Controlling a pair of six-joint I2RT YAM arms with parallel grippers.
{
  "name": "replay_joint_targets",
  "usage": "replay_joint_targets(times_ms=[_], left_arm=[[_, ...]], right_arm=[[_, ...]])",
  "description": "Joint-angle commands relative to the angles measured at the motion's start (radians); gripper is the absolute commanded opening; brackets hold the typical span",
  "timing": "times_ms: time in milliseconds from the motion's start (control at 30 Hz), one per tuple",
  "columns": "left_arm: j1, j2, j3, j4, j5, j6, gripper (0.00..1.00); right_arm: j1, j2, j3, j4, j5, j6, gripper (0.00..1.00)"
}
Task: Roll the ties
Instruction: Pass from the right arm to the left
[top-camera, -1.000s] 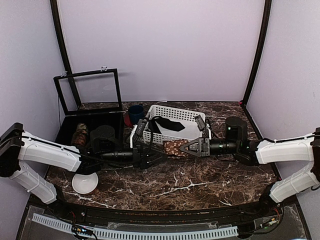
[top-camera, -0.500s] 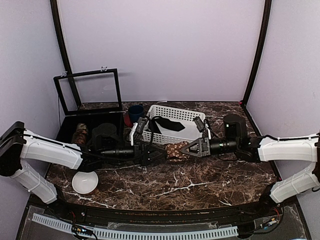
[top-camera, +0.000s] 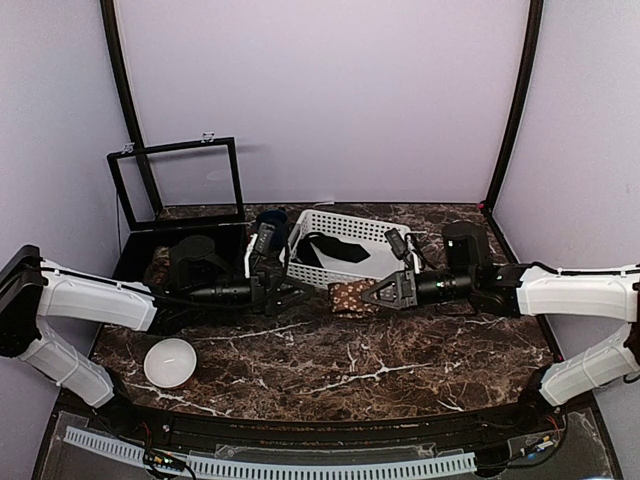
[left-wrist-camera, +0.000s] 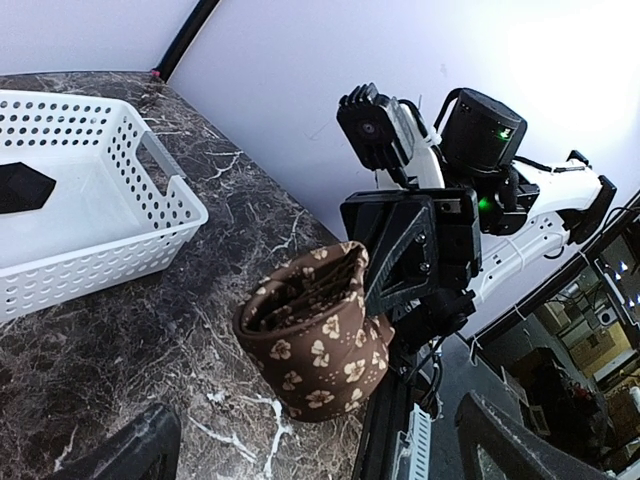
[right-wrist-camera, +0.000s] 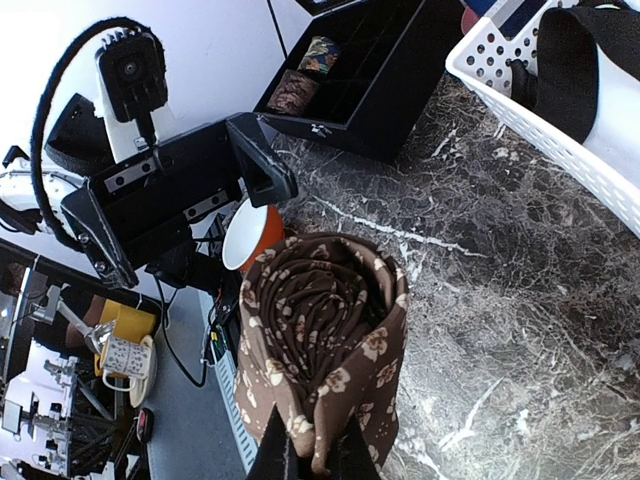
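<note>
tie: a rolled tie (top-camera: 348, 297), brown with tan flower prints, hung well above the table (top-camera: 400, 360), in front of the white basket (top-camera: 372, 231) and between the two arms.
right gripper: the right gripper (top-camera: 368, 296) was clamped on one edge of the coil, its fingers pinched close together on the cloth.
left gripper: the left gripper (top-camera: 298, 294) stood spread wide, facing the coil from the left, near it but not touching.
step in hand: probably a hand-over of the coil, or its carry to the black box (top-camera: 135, 250) at the left, where other coils (right-wrist-camera: 295, 92) lay in compartments.
how to do it well: the left jaws ought to close across the whole body of the coil, pressing all turns together, before the right let go; a pinch on an outer layer alone would likely let it unwind.
risk: the coil looked soft and a little slack at its centre.
</note>
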Motion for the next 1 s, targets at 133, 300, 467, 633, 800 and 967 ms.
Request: replay_joint_targets(times_ms=[133,300,467,633,800,967], left_arm=[[0.007,-0.004,-0.020,0.084,0.098,-0.034,0.99],[0.007,0.018,-0.027,0.164,0.119,-0.065,0.99],[0.006,0.067,-0.029,0.236,0.120,-0.110,0.99],[0.007,0.141,-0.033,0.318,0.101,-0.169,0.97],[0.006,0.190,-0.019,0.451,0.158,-0.221,0.93],[-0.003,0.235,0.004,0.566,0.196,-0.284,0.88]], right_arm=[[0.008,0.031,0.063,0.029,-0.048,-0.067,0.00],[0.015,0.050,0.086,0.040,-0.065,-0.065,0.00],[0.022,0.053,0.096,0.071,-0.084,-0.049,0.00],[0.037,0.058,0.085,0.174,-0.139,0.002,0.00],[0.053,0.071,0.087,0.220,-0.167,0.017,0.00],[0.063,0.092,0.093,0.237,-0.167,0.019,0.00]])
